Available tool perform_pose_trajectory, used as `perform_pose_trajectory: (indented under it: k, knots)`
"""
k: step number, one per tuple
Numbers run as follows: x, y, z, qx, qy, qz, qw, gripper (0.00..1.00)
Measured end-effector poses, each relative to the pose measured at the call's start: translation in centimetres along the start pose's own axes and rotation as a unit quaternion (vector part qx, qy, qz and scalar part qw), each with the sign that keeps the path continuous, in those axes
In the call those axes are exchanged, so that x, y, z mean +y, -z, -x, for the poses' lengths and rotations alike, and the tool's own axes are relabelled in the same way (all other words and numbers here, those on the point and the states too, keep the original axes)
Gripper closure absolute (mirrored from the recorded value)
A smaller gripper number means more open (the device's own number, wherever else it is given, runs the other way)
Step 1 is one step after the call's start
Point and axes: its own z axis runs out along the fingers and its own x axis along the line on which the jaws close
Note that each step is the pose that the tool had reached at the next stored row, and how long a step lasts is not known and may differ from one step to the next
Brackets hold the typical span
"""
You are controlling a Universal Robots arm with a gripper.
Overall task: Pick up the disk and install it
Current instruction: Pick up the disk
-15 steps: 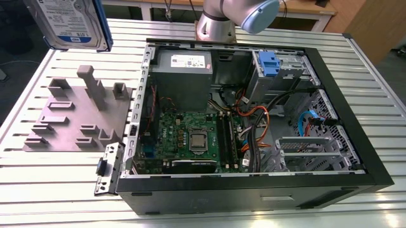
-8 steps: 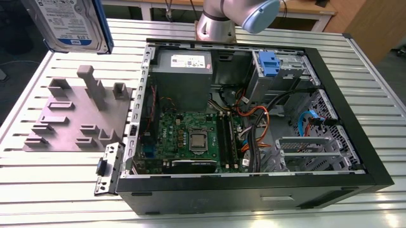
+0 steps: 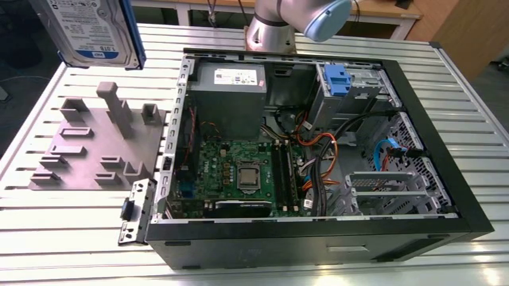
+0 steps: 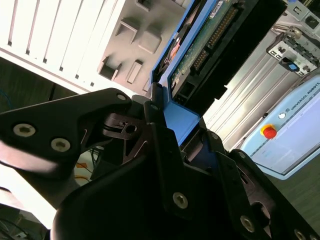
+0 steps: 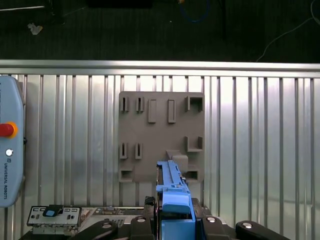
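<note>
The disk hangs upright in the air at the exterior view's upper left, above the slotted grey tray. Its white-and-blue label faces the camera and a blue frame runs along its edge. In the second wrist view my gripper is shut on the disk, with black fingers clamping the blue frame and the circuit-board side showing. The first wrist view has the disk edge-on between the gripper fingers, over the tray below.
An open black computer case lies on the slatted metal table, with a motherboard, a grey power supply box and a drive bay with a blue latch. The arm's base stands behind it. A pendant lies nearby.
</note>
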Motion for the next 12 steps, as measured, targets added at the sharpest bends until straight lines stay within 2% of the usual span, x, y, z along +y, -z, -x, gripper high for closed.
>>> perform_pose_trajectory:
  k: [12]
  knots:
    - [-1.16, 0.01, 0.00, 0.0000, 0.000, -0.0001, 1.00000, 0.64]
